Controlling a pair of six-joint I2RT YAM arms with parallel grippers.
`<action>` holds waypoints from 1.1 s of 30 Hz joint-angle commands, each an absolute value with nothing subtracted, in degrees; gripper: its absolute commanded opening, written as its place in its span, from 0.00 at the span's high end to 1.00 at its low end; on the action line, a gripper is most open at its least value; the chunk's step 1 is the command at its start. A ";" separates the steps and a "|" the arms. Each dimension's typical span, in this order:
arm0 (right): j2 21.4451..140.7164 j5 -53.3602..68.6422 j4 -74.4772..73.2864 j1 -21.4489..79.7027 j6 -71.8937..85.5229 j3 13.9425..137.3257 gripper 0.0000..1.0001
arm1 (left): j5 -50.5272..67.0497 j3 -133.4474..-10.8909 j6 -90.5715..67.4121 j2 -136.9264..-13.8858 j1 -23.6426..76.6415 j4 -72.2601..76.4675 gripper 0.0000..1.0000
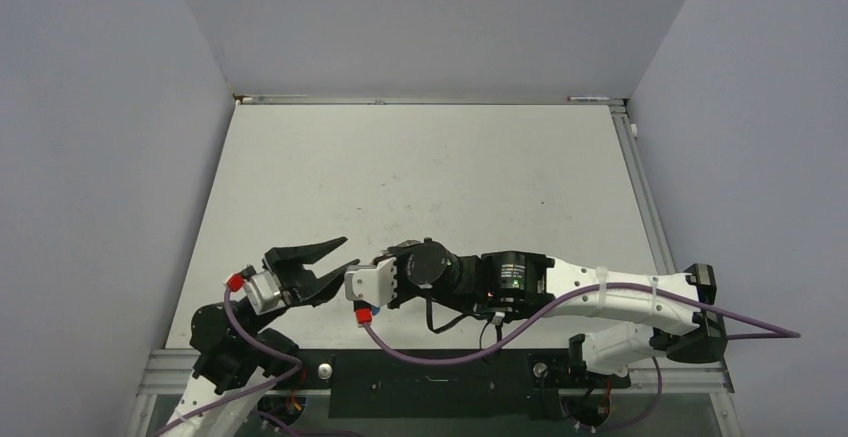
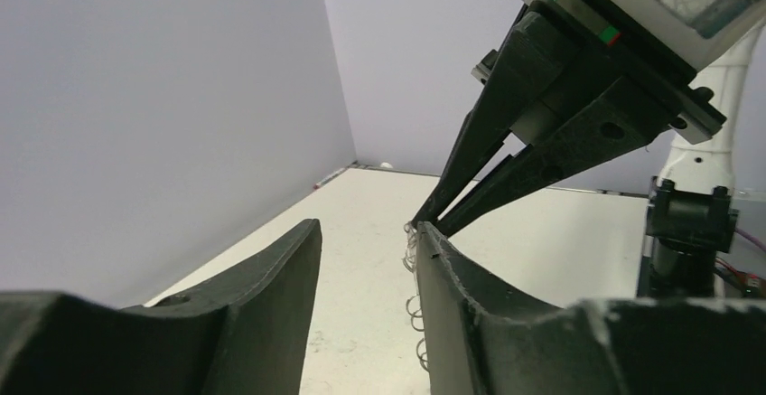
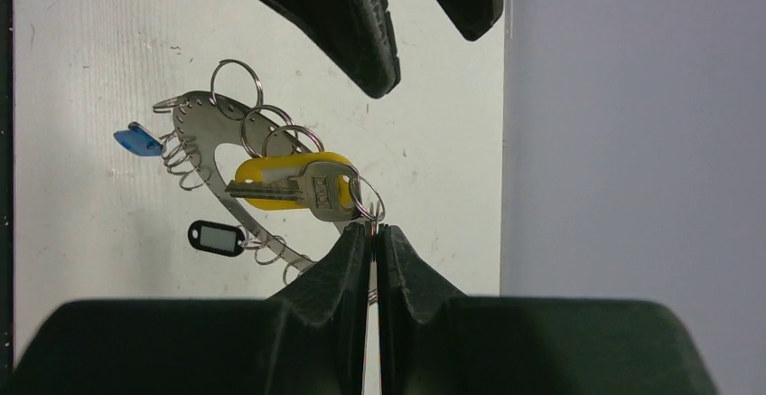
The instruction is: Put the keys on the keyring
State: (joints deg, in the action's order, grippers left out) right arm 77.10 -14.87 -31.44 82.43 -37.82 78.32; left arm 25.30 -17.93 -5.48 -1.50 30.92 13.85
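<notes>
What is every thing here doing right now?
right tool, shut, pinching the keyring
left tool, open, holding nothing
keyring, held up by the right tool
yellow key, hanging on the keyring by a small ring
blue tag, dangling from the keyring
black-rimmed tag, dangling from the keyring

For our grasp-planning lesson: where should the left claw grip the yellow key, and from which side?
Probably the free end of the yellow key, pointing away from the right claw, shut on the keyring. The open left claw is above it in the right wrist view, so come from there.
</notes>
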 commanded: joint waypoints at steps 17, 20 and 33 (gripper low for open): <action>69.81 -18.04 -25.16 82.80 -34.96 73.64 0.95 | 41.23 -22.38 -17.31 -17.70 30.85 17.07 0.52; 70.14 -17.91 -24.64 82.80 -35.06 73.58 0.95 | 41.82 -22.15 -18.49 -18.67 30.85 18.22 0.55; 71.95 -16.93 -24.38 82.85 -35.20 74.33 0.95 | 42.17 -22.35 -19.95 -21.36 30.85 19.82 0.68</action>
State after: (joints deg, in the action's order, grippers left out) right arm 71.57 -15.81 -28.23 82.54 -35.31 73.14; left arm 41.21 -20.67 -19.11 -20.97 30.92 16.58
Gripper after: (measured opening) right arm 0.065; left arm 0.359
